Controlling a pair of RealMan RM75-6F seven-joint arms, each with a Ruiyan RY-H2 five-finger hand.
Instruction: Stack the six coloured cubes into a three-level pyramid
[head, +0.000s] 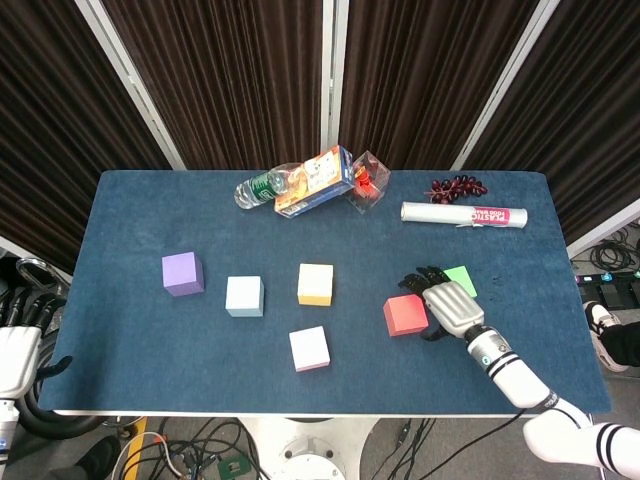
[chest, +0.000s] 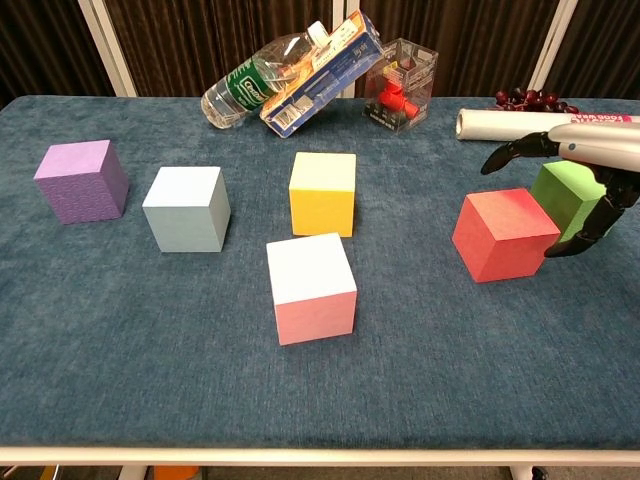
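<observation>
1. The right hand (chest: 565, 190) hovers with its fingers spread at the right side of the red cube (chest: 505, 234), thumb curling toward the cube's near right edge. It looks set to close on that cube, though it holds nothing yet. The green cube (chest: 572, 192) sits right behind it, partly covered by the hand.

2. The left hand (head: 15, 345) hangs off the table's left edge, at about 8 o'clock in the head view. I cannot tell how its fingers lie.

3. None of the six cubes is stacked. From the yellow cube (chest: 322, 192), the pale blue cube (chest: 186, 208) and the purple cube (chest: 81, 179) lie out at 9 o'clock, the pink cube (chest: 311, 287) at 6 o'clock, and the red and green at 3 o'clock.

4. The cubes look matte and faintly grainy, with crisp edges (likely foam, so light and easy to dent). The table (chest: 450, 350) wears a napped blue cloth that should keep them from sliding.

5. At 12 o'clock lies clutter: a clear plastic bottle (chest: 250, 85), a glossy carton (chest: 320, 70), a transparent box (chest: 400, 85), dark grapes (chest: 525, 98) and a white roll (chest: 520, 122).
</observation>
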